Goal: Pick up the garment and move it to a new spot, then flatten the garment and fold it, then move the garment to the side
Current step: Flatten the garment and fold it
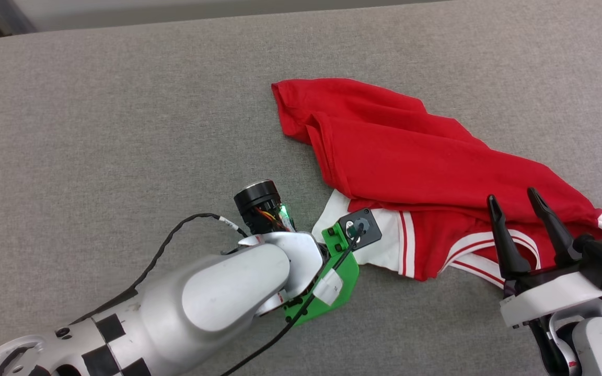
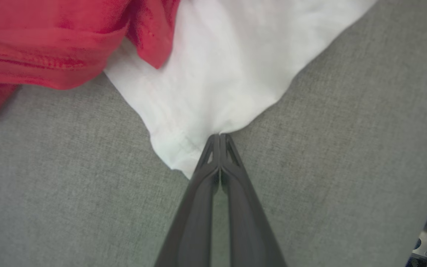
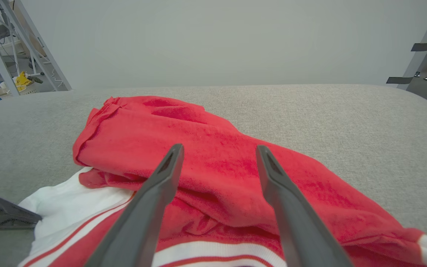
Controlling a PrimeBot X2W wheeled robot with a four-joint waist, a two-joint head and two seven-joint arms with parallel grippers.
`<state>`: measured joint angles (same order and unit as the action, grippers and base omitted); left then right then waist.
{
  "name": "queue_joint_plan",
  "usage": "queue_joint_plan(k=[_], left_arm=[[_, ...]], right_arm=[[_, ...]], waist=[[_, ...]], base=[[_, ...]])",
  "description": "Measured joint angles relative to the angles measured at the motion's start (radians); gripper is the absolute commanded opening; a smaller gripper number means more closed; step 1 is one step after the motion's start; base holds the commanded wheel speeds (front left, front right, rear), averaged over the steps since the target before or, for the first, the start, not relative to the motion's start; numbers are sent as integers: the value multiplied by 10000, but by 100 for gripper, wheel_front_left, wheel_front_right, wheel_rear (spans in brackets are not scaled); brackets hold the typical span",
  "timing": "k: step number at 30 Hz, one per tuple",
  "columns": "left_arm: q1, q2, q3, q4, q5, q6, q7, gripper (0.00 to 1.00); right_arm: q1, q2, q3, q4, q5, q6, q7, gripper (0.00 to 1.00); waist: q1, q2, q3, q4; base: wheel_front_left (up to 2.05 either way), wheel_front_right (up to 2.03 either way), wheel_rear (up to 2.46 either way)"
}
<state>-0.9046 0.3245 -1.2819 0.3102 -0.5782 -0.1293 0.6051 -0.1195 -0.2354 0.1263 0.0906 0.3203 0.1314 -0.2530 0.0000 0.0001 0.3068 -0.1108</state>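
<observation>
Head view: garment (image 1: pixel 426 156) is lying crumpled, red w/ white sleeves. Left gripper (image 2: pixel 219 136) is pinching sleeve edge at its tips; right gripper (image 1: pixel 511 195) is hovering spread wide, red fabric just ahead.

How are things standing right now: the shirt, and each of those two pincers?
garment: crumpled and doubled over itself on the grey table, not yet flattened.
white sleeve: spread on the table, its edge pinched.
left pincer: shut on the white sleeve's edge.
right pincer: open, gripping nothing, its fingers pointing over the red cloth near the striped collar.
</observation>
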Motion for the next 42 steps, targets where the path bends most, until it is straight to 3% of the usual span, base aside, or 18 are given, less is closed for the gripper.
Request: queue_joint_plan(k=[10,18,24,34,35,36,42], left_arm=[[-61,351,-12,564,-232,0,-1835,0],[-6,1373,198,1371,-982,2,-3189,0],[1038,2052,468,1829,-1659,196,-3674,0],[2155,1971,771,2481,-2560,332,-4493,0],[2237,1908,859,2546,-2614,403,-4694,62],[2308,1845,918,2579,-2619,485,-4939,100],[2359,1923,1421,1898,-3078,449,-5317,100]], right_arm=[[457,33,-268,42,0,0,-15,100],[813,77,-297,82,2,0,-27,100],[888,71,-280,104,2,0,-27,100],[1006,13,-251,224,8,0,-27,100],[1021,12,-242,259,8,0,-27,100],[1039,10,-232,282,12,0,-27,100],[1292,10,-255,330,58,0,-27,100]], waist=[[0,0,-533,478],[0,0,-1012,990],[0,-1,-1281,1254],[0,0,-1462,1365],[0,-1,-1510,1375],[0,-1,-1564,1386],[0,0,-1923,1483]], base=[[0,0,0],[0,0,0],[0,0,0],[0,0,0],[0,0,0],[0,0,0],[0,0,0]])
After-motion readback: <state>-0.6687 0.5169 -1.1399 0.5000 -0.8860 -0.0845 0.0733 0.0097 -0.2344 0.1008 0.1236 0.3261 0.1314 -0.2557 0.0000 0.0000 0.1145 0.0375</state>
